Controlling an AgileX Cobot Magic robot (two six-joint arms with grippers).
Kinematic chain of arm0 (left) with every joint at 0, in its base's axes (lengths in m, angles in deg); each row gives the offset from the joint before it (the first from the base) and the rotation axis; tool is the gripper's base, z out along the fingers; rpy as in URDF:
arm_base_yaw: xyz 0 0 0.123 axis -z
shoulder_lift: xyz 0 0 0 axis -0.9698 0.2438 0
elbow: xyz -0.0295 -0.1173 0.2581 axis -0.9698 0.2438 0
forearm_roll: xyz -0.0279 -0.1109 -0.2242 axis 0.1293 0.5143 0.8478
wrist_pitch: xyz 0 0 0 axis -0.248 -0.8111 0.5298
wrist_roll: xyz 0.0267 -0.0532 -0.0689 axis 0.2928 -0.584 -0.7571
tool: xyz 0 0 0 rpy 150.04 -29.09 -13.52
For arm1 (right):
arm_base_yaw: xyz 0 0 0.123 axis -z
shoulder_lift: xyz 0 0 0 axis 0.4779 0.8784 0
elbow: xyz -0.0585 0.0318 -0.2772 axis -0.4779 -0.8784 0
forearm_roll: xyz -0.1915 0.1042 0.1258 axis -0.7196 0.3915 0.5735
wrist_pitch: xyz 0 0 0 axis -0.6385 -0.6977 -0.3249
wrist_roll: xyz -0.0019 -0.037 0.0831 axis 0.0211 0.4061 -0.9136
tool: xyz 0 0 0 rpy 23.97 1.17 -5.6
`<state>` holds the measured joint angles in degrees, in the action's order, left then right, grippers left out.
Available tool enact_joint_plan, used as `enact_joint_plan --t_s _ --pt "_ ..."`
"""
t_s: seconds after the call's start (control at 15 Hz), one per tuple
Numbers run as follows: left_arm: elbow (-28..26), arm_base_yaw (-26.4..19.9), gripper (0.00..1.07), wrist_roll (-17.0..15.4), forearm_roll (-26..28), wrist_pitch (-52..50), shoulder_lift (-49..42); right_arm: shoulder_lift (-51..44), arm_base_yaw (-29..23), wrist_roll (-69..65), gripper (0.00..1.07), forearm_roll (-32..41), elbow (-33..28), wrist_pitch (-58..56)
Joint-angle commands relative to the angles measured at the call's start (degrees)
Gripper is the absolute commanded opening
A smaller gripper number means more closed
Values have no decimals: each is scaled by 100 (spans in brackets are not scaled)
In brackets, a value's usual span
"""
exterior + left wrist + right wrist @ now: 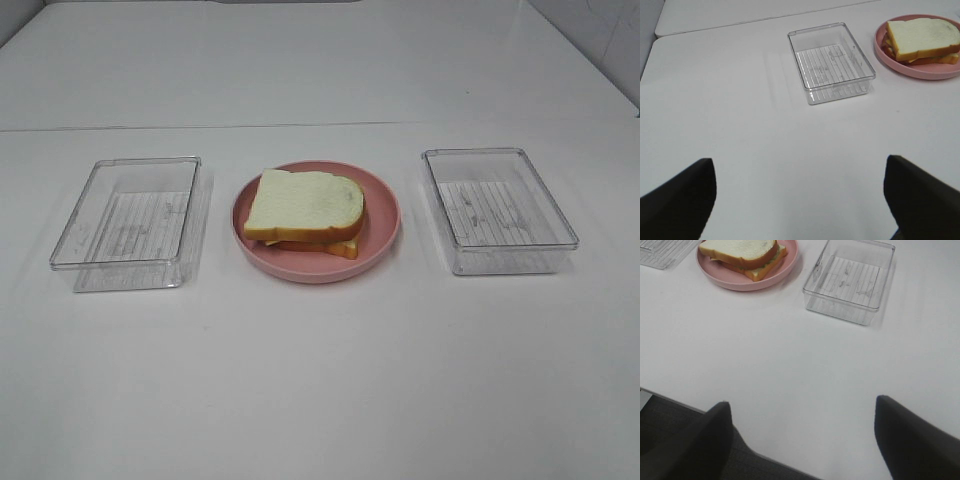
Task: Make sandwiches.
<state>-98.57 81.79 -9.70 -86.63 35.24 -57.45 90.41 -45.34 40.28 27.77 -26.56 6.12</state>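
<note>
**Q:** Exterior high view: what is lying on the white table [320,400]?

**A:** A round pink plate [382,232] is sitting at the centre, and the sandwich [305,208] is resting on it: two white bread slices with orange-brown crust, stacked, with a yellow edge peeking out at the lower corner. A clear plastic tray is standing on each side of the plate, the left tray [70,245] and the right tray [560,225], both apart from the plate. Neither arm is showing in this view.

**Q:** Left wrist view: how is the left gripper [800,200] standing?

**A:** Its two dark fingers [680,200] are spreading wide, with only bare table between them; nothing is being held. Beyond them the left tray [860,55] is lying near the plate [880,45], which is carrying the sandwich [920,35].

**Q:** Right wrist view: and the right gripper [800,440]?

**A:** Its fingers [910,440] are likewise standing wide apart and gripping nothing, hovering over the table edge. The sandwich [740,250] is sitting on the plate [745,284], well apart from the fingers, with the right tray [812,280] just beside the plate.
</note>
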Motion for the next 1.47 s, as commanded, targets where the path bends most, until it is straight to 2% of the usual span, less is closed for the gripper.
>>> enact_joint_plan --t_s 0.07,0.4,0.53,1.07,1.47 --pt "11 -6 86 11 34 -63 -115 -34 338 34 74 23 -17 63" --pt "11 -539 86 17 23 -63 -126 -46 1702 34 74 23 -17 63" --pt "11 -699 86 17 23 -63 -132 -46 1753 34 74 40 -17 63" --pt "11 -693 86 29 23 -63 -143 -705 1742 34 74 40 -17 63" --pt "11 -464 86 29 23 -63 -143 -705 1742 34 74 40 -17 63"
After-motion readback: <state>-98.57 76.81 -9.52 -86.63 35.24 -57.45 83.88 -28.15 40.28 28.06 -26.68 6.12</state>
